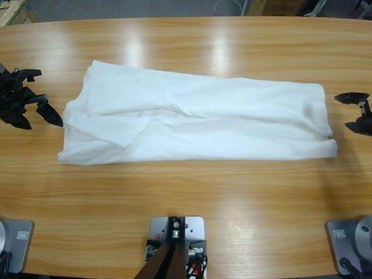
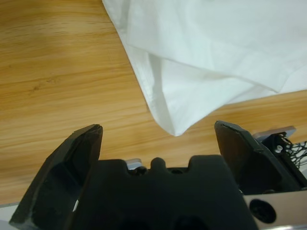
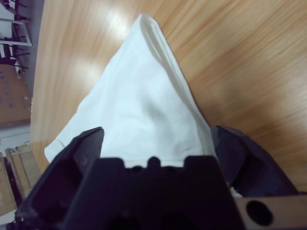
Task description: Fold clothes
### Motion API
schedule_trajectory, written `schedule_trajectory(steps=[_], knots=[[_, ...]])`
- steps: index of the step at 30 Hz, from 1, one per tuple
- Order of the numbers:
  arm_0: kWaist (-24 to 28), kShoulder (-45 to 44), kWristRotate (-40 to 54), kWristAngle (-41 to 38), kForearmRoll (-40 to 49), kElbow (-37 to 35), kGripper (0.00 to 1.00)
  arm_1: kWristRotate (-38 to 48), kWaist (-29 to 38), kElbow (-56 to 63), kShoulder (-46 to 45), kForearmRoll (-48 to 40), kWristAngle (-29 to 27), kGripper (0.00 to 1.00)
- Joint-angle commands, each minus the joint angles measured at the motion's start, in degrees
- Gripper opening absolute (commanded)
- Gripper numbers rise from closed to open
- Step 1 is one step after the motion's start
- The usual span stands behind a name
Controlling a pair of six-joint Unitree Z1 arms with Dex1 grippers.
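— Lying folded lengthwise across the middle of the wooden tabletop [image 1: 186, 192], the white T-shirt [image 1: 197, 119] makes a long, rumpled band running side to side. Any print or label on it?

— None that I can read. The cloth looks plain white in all three views; no tag, no lettering, only creases and one faint grey shadow near its right end.

— Where is the left tool?

— The left tool [image 1: 45, 110] sits at the left edge in the high view, just beside the shirt's left end, with one tip close to the fabric. Along the left wrist view, the left tool [image 2: 158, 129] has its jaws spread wide, and a folded corner of the T-shirt [image 2: 211, 52] hangs down between them without touching either one.

— And the right?

— The right tool [image 1: 351, 111] is at the right edge, near the shirt's right end but apart from it. In the right wrist view its jaws are also spread, with nothing pinched; the T-shirt [image 3: 139, 110] stretches away from the tool [image 3: 157, 132] to a narrow far end.

— Writing on the tools?

— None visible.
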Motion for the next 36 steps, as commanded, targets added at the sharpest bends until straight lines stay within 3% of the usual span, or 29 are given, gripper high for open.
schedule_trajectory(steps=[1, 8, 16, 21, 22, 24, 26, 27, 32, 36], knots=[[-0.5, 2.4, -0.2, 0.1, -0.4, 1.1, 0.913, 0.9, 0.1, 5.1, 8.3, -8.6, -0.1, 0.905], [-0.7, 2.6, -0.2, 0.1, -0.4, 1.1, 0.913, 0.8, 0.8, 7.0, 14.7, -15.1, 0.1, 0.904], [-0.8, 3.2, -0.2, 0.1, -0.4, 1.0, 0.913, 0.8, 8.4, 7.2, 23.6, -19.2, 2.7, 0.904], [-0.8, 3.1, -0.2, 0.1, -0.4, 1.0, 0.913, 1.6, 11.1, 8.1, 22.8, -19.2, 4.1, 0.849], [-0.9, 3.1, -0.2, 0.1, -0.5, 1.0, 0.913, 1.7, 11.5, 8.1, 22.8, -19.1, 4.1, 0.75], [-0.9, 3.1, -0.2, 0.1, -0.5, 1.0, 0.913, 1.7, 11.7, 8.1, 23.1, -19.1, 4.1, 0.443], [-0.9, 2.9, -0.3, 0.1, -0.4, 1.1, 0.913, 1.8, 11.7, 8.2, 23.0, -19.2, 4.1, 0.078], [-0.9, 2.9, -0.3, 0.1, -0.4, 1.1, 0.913, 1.8, 11.7, 8.3, 22.9, -19.4, 4.0, 0.0], [-0.9, 3.1, -0.3, 0.1, -0.4, 1.0, 0.913, 1.7, 11.7, 9.7, 22.5, -23.2, 4.1, 0.0], [-0.9, 3.2, -0.3, 0.1, -0.5, 1.0, 0.913, -0.9, 11.7, 9.7, 23.0, -27.3, 8.4, 0.0]])
